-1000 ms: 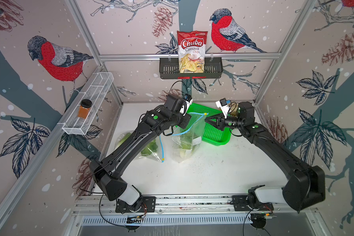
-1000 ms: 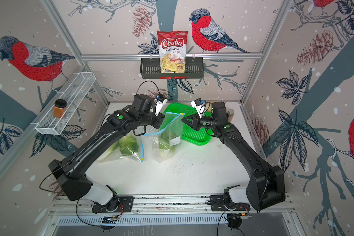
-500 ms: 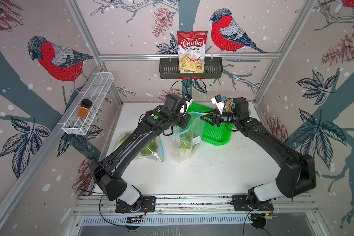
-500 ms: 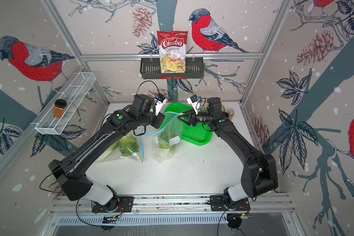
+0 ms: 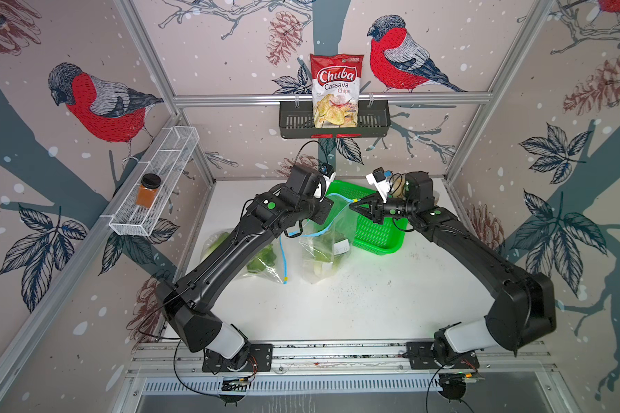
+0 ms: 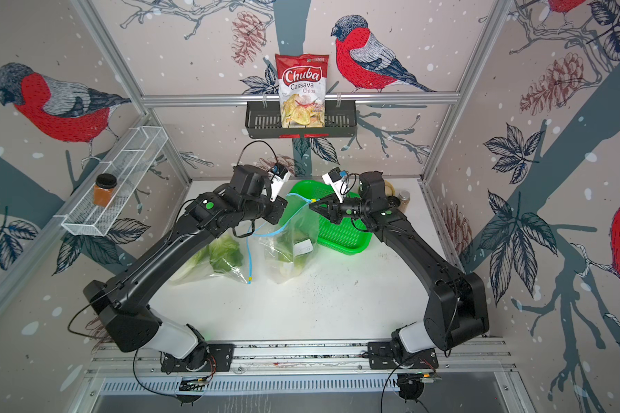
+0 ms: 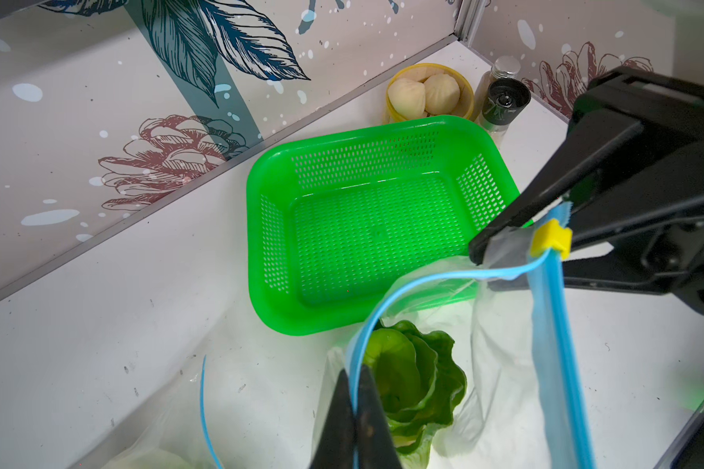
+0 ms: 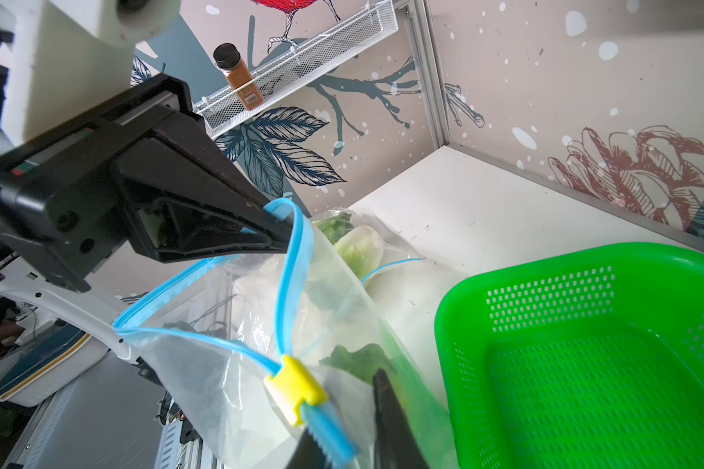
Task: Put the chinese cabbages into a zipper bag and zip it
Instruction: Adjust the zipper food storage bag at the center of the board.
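Grips the zipper bag (image 5: 328, 243) at two spots along its mouth. Pinches the blue zip strip (image 7: 555, 345) in the left tool (image 7: 353, 375), clamped flat on it with no gap. Nips the bag's corner in the right tool (image 7: 478, 258), drawn narrow onto the clear film just beside the yellow slider (image 7: 551, 240). From the right wrist, shows the strip's end lying between that tool's fingers (image 8: 391, 422), right behind the slider.

Holds the mouth agape between the two tools, with the strip looping loosely from one to the other. Hangs the bag upright below both tools, bottom resting on the white surface (image 5: 337, 311). Carries one of the chinese cabbages (image 7: 415, 381) inside, crinkled green top upward, directly beneath the left tool's tips.

In both top views, shows a second clear bag (image 5: 262, 261) lying flat on the surface under the left tool's arm, with more leafy green heads inside; cannot tell how many.

Has a green basket (image 7: 366, 160) on the surface below the right tool. Beyond it, away from the left tool, shows a yellow bowl of pale buns (image 7: 423, 95).
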Action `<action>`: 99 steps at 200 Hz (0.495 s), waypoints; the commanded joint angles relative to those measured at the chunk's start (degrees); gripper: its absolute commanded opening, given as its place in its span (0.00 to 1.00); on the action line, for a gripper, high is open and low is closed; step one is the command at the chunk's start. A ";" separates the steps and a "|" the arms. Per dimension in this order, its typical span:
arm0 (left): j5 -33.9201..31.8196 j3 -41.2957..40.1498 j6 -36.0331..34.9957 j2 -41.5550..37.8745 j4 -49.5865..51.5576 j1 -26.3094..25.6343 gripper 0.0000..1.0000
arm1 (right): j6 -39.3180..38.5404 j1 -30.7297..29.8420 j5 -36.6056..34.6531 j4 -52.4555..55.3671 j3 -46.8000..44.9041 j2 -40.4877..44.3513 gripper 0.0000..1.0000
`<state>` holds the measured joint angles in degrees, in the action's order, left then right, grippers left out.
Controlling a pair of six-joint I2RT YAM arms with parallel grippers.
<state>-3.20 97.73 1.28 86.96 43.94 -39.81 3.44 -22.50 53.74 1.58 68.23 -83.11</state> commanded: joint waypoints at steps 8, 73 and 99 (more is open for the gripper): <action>-0.57 0.00 -0.10 -0.74 -1.76 0.17 0.00 | 1.87 0.86 -1.11 -1.93 -1.10 1.75 0.06; -0.36 1.40 -0.70 -0.65 -1.12 0.35 0.00 | 3.73 -0.84 -6.07 2.96 -0.28 6.89 0.00; 0.24 1.85 -1.47 -0.52 -1.37 0.35 0.00 | 6.01 -4.27 -9.65 7.38 -0.16 9.94 0.00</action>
<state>-3.18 98.94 0.99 86.56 43.94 -39.59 6.48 -24.40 48.31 5.63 67.85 -75.57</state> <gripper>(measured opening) 0.049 0.051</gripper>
